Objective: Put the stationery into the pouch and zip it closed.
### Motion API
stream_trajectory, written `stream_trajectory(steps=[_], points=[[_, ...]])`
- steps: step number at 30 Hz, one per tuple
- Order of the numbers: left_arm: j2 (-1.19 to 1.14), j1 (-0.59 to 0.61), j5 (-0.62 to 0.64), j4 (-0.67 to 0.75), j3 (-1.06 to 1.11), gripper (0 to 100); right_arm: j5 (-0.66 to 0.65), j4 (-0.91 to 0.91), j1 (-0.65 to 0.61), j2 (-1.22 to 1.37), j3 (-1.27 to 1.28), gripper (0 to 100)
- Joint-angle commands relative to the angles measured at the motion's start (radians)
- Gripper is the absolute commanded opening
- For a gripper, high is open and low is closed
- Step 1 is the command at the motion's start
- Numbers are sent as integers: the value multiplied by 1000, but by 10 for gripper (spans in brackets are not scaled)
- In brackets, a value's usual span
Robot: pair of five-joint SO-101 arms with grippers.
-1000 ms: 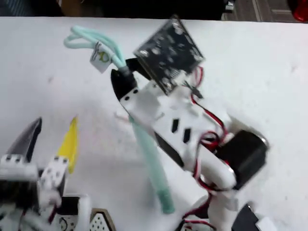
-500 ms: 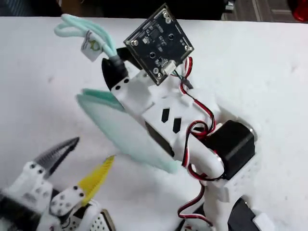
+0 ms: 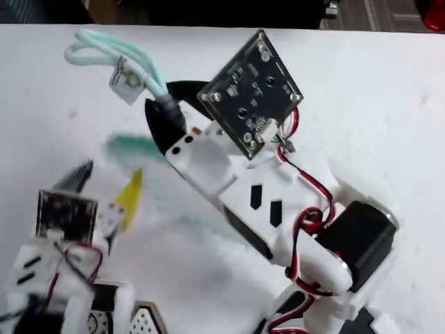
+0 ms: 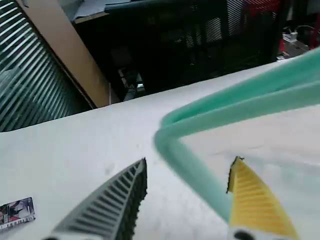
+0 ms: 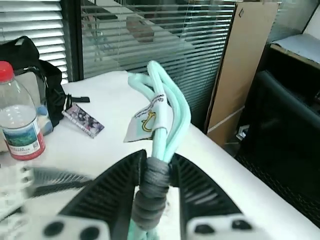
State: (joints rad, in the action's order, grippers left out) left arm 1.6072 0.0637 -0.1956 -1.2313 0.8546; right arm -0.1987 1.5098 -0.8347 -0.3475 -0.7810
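Pinching the grey cord knot (image 5: 150,192) of the mint pouch (image 4: 210,112), right claw (image 5: 156,162) holds it up, hanging loose. Left claw (image 4: 190,167) gapes open at the pouch rim, ready to brace.

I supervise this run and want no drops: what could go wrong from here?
The right claw pinches only the grey binding of the cord, so the pouch could twist or slip free. The open left claw straddles its rim; closing now might crease it or miss.
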Motion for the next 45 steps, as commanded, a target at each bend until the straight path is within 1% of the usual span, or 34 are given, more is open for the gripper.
stream_trajectory(steps=[1, 4, 9, 12, 15, 19, 21, 24, 26, 27, 29, 31, 32, 33, 34, 36, 40, 45], points=[[-5, -35, 44, 310, 144, 275, -5, 15, -7, -12, -32, 17], [-7, -54, 74, 376, 187, 274, -5, 19, -7, -4, -32, 17], [-1, -38, 74, 345, 216, 274, -5, 22, -5, 2, -29, 17], [1, 21, 74, 293, 192, 274, -5, 19, -5, 2, 34, 17], [1, 110, 74, 227, 130, 274, -5, 15, -2, 2, 110, 17], [1, 231, 78, 133, 17, 274, -5, -36, 1, -5, 195, 17], [1, 275, 120, 74, -54, 274, -5, -53, 1, -5, 221, 17], [1, 282, 155, -34, -192, 274, -5, -79, 1, 2, 247, 17], [1, 226, 178, -103, -299, 276, -5, -110, 1, 2, 261, 17], [1, 166, 183, -132, -344, 277, -5, -124, 1, 2, 264, 17], [-1, 1, 183, -181, -400, 279, -5, -143, -1, 2, 264, 17], [-4, -185, 184, -193, -402, 280, -5, -150, -1, -1, 259, 17], [-5, -255, 186, -198, -397, 280, -5, -150, -2, -2, 258, 17], [-7, -308, 186, -195, -373, 280, -5, -150, -2, -5, 258, 17], [-5, -335, 187, -189, -345, 280, -5, -148, -4, -7, 258, 17], [-5, -331, 195, -146, -270, 280, -5, -143, -4, -8, 256, 17], [-5, -280, 230, -58, -120, 295, -5, -128, -5, -8, 255, 17], [-5, -292, 230, -34, -46, 312, -5, -130, -7, -8, 255, 17]])
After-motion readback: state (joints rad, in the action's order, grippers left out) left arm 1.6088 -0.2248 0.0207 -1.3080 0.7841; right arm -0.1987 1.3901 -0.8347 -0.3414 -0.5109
